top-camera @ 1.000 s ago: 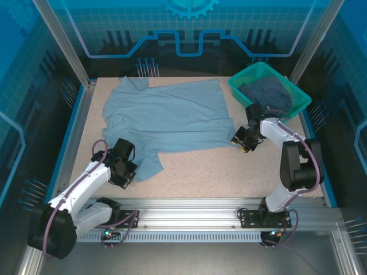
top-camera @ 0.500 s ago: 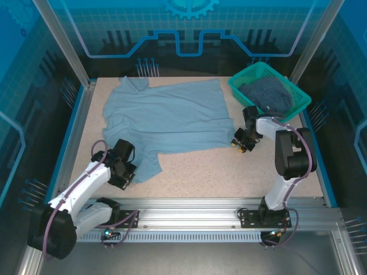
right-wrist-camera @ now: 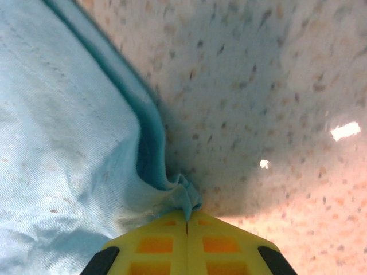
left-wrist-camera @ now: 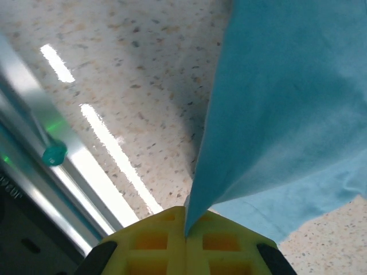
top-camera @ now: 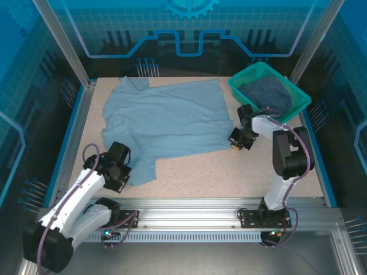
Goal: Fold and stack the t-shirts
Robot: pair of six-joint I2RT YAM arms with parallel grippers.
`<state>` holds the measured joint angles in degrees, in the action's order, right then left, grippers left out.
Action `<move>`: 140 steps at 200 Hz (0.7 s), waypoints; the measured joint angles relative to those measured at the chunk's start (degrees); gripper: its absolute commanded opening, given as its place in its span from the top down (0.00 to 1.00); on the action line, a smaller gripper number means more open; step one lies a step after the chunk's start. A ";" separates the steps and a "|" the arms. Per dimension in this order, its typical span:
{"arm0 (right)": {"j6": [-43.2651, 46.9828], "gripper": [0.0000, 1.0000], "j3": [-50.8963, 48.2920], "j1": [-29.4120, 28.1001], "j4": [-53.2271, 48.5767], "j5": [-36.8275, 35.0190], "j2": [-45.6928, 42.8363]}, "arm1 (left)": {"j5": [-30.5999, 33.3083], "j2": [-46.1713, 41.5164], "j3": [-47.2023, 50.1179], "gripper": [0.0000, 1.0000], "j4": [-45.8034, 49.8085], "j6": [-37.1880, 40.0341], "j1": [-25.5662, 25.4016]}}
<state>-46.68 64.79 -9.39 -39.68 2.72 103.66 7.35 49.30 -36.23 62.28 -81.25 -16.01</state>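
Pinching left gripper point(left-wrist-camera: 185, 229): clenched on pale t-shirt point(top-camera: 166, 117) corner, 7 o'clock.
Right gripper point(right-wrist-camera: 187, 222): clenched on its hem, 3 o'clock.
Dark t-shirt point(top-camera: 266, 91): in basket point(top-camera: 299, 105), 1 o'clock.

White left arm point(top-camera: 73, 197) and right arm point(top-camera: 285, 153) with black joints are sitting on a silver rail point(top-camera: 195, 219).
Above the rail, purple cables are looping along each; yellow grid-moulded fingers point(left-wrist-camera: 150, 246) are tipping both.

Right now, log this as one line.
left fingers: shut on pale t-shirt | right fingers: shut on pale t-shirt | dark t-shirt: in basket | fold: not started
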 measured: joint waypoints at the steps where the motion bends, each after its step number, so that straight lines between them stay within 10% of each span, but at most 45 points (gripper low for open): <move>1: 0.00 1.00 0.00 -0.04 -0.13 -0.02 -0.04 | 0.00 -0.33 0.00 1.00 0.35 -0.37 -0.17; 140: 1.33 1.00 -8.04 -1.55 -13.35 -3.89 -17.05 | 6.60 2.10 -9.99 1.00 11.23 -30.08 -32.52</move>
<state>-45.34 56.75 -10.94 -53.04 -1.17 86.61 13.96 51.40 -46.22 73.52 -111.33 -48.53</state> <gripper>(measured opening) 0.043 0.061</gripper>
